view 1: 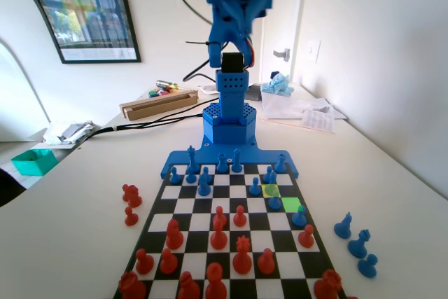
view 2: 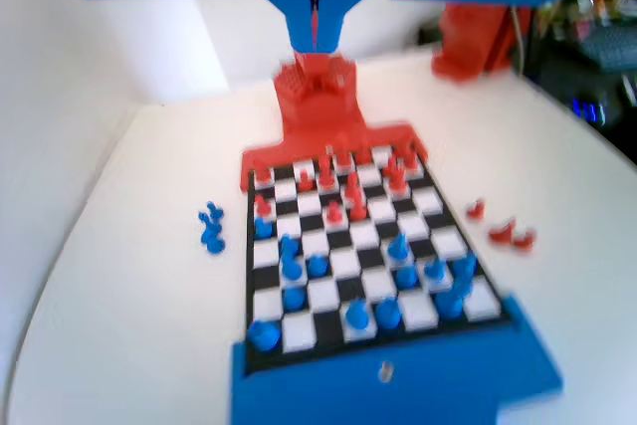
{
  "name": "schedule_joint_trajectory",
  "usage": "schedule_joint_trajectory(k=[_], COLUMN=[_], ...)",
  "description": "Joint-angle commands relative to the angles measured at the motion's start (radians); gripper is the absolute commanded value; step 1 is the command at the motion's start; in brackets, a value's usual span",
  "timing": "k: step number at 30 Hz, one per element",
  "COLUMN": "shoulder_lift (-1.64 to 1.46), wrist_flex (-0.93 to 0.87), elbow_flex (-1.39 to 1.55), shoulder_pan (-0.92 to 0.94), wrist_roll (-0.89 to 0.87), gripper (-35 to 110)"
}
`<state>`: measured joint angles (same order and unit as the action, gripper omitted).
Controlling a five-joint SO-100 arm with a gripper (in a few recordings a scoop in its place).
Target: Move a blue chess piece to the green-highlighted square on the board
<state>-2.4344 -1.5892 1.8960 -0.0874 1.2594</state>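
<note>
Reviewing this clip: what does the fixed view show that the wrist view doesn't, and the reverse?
Fixed view: the green-highlighted square with a lime-tinted square diagonally next to it, and the blue arm's base.
Wrist view: the gripper seen from above, jaws apparently shut with nothing between them, high over the board.
Both: the board with blue and red pieces in play, off-board blue pieces and off-board red pieces on the table.

Glossy chequered board [view 1: 231, 223] with blue plastic edge, smooth plastic blue chess piece [view 1: 275, 202], matt white table [view 1: 392, 173].
</note>
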Motion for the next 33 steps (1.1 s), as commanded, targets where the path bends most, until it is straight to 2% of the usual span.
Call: schedule_joint_trajectory(k=[1,12,20,33], shoulder_lift=[0.153,0.437,0.558,0.673], wrist_flex=[0.037,0.268,0.423,0.601], elbow_flex=[-0.078,0.06,0.187,0.328], shoulder_pan=[-0.025,-0.104,-0.187,-0.259], wrist_roll=[-0.155,-0.499,-0.594,-0.626], gripper=[1,3,5,10])
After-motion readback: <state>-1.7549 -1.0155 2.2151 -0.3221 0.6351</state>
